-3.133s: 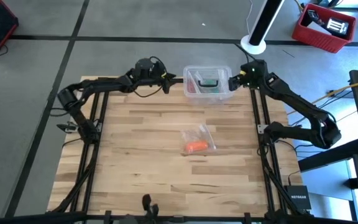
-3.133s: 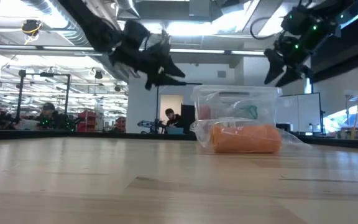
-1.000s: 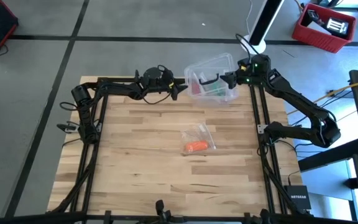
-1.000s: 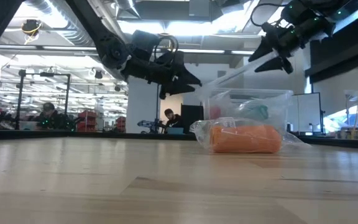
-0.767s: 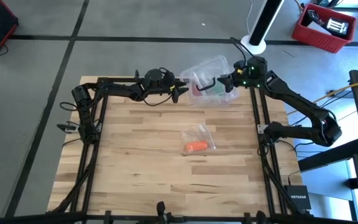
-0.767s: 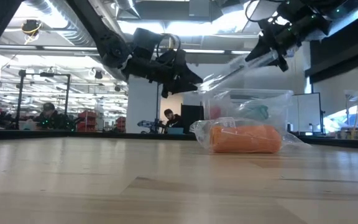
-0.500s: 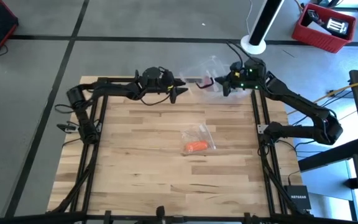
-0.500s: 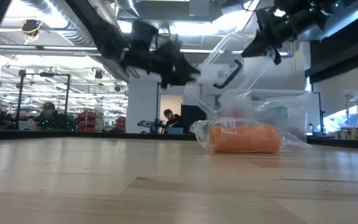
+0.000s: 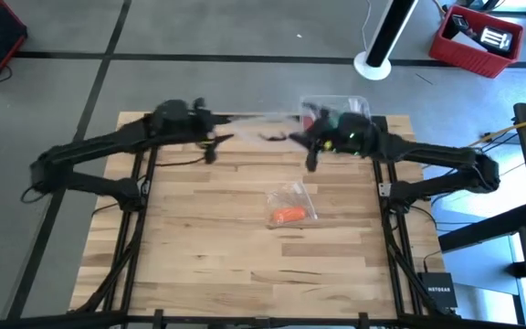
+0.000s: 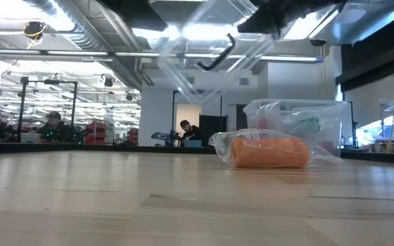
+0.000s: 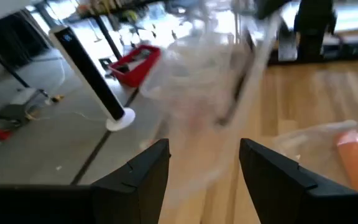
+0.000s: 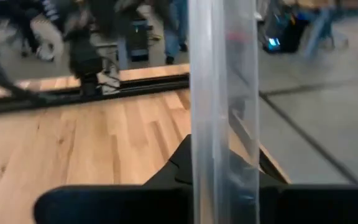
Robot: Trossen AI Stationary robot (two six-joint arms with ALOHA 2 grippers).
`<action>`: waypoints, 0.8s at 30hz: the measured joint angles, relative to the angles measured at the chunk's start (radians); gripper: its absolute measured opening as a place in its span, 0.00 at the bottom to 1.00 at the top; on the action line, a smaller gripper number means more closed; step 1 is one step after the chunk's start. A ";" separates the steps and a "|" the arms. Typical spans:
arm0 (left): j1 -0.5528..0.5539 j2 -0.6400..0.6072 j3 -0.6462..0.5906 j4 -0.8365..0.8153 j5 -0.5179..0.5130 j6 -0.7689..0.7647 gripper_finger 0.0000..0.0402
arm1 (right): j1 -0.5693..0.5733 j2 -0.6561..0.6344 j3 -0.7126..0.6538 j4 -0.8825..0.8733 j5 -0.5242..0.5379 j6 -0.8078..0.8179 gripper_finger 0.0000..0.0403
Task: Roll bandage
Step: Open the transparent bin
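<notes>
The orange bandage (image 9: 288,216) lies rolled inside a clear plastic bag (image 9: 296,198) on the middle of the wooden table; the low view shows the bandage (image 10: 269,152) resting on its side. At the far edge stands a clear plastic box (image 9: 341,110) without its lid. The clear lid (image 10: 204,51), with a black clasp, hangs in the air left of the box, and my right gripper (image 9: 305,146) is shut on it. My left gripper (image 11: 205,163) stands open on the far left, its fingers toward the lid. My right gripper pinches the clear lid's edge (image 12: 222,149) between its two fingers, coming level from the table's right. The lid is lifted clear of the box and the table and reaches away from the fingers toward the left arm.
Bare wood stretches over the near half of the table (image 9: 245,274). A white post on a round base (image 9: 373,62) and a red crate (image 9: 478,38) stand on the floor beyond the far edge. In the low view, a person (image 10: 187,130) shows far off in the room.
My right gripper has shut on the lid's edge, tipped the lid up off the box and swung it toward the table's left, over the far part of the table. My left gripper has drawn back toward the left edge, staying open. The box has shifted to the right and the bagged bandage has stayed put.
</notes>
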 joint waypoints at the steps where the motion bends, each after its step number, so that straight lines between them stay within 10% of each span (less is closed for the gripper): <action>1: -0.010 -0.043 0.000 -0.031 -0.009 -0.011 0.47 | 0.036 0.024 0.000 0.029 0.017 -0.039 0.04; 12: -0.062 -0.287 0.000 -0.293 -0.013 -0.242 0.47 | 0.234 0.431 0.000 0.441 0.173 -0.521 0.04; 24: -0.110 -0.285 -0.006 -0.296 -0.011 -0.321 0.47 | 0.237 0.747 0.002 0.686 0.164 -0.565 0.22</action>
